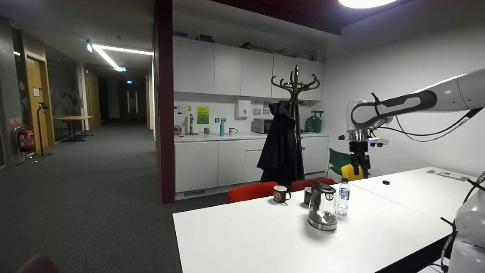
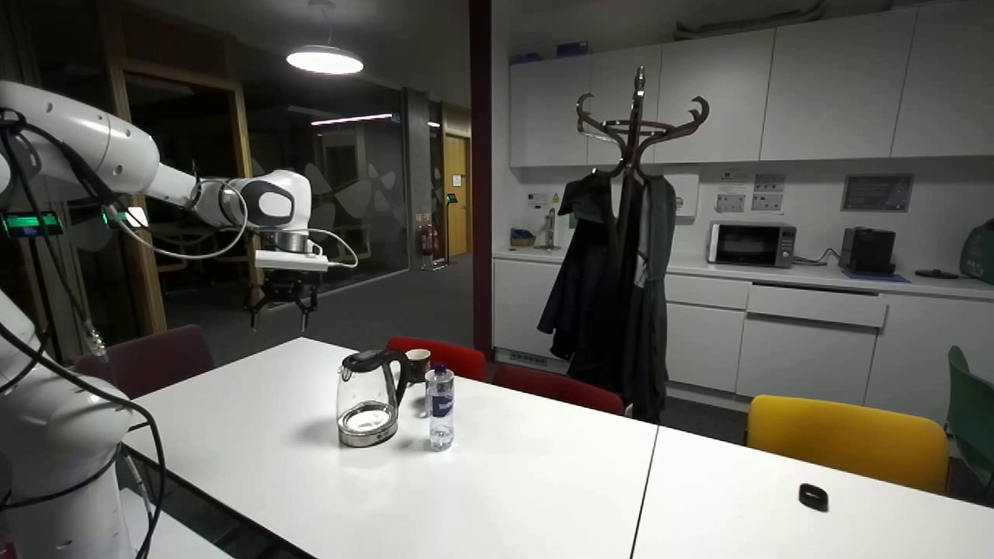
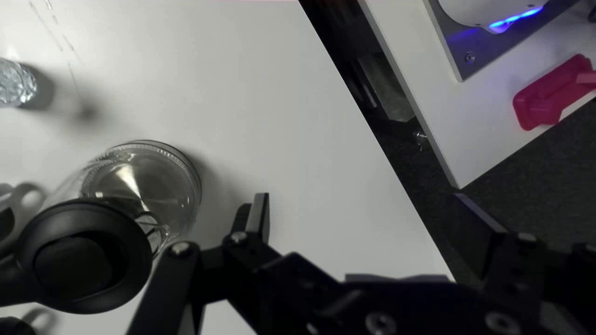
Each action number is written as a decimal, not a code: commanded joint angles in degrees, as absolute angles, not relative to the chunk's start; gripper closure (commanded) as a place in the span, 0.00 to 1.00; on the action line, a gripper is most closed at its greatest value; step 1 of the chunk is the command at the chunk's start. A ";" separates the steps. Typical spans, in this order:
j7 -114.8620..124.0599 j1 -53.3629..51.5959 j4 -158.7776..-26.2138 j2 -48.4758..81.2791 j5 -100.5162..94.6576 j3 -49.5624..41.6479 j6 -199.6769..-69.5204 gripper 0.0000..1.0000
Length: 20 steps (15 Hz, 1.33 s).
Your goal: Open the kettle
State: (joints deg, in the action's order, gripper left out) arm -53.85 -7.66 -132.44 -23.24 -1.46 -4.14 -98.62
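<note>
Beside the kettle [image 2: 368,400] stands a bottle [image 2: 440,419], its bluish label [image 2: 443,405] unreadable.

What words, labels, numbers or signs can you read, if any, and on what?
None can be read clearly.
Bottle label: too small.
Mug design: too blurred.
Yellow-green poster: writing too blurred.
Grey wall sign: too blurred.
Wall notices: too small.
Red wall signs: too small.
Green ceiling signs: too small.

You can read no wording: in an exterior view, the green poster [image 1: 202,115], left of centre, is printed too small, and the label [image 1: 344,192] on the plastic bottle [image 1: 343,204], lower right, is too blurred.
</note>
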 commanded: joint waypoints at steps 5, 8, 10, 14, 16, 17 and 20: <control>-66.86 -7.11 -128.47 -19.84 -5.79 -3.36 -92.19 0.00; -65.40 -6.94 -130.48 -20.73 -4.60 -3.25 -94.20 0.00; -67.93 -7.20 -131.39 -21.40 -5.11 -3.58 -96.84 0.00; -76.66 -7.33 -131.45 -21.68 -7.10 -3.91 -100.50 0.00; -80.00 -7.05 -131.19 -21.38 -8.61 -3.89 -102.07 0.00; -81.17 -6.93 -131.25 -21.33 -9.05 -3.88 -103.22 0.00; -82.74 -6.68 -132.33 -21.76 -10.00 -3.74 -109.65 0.00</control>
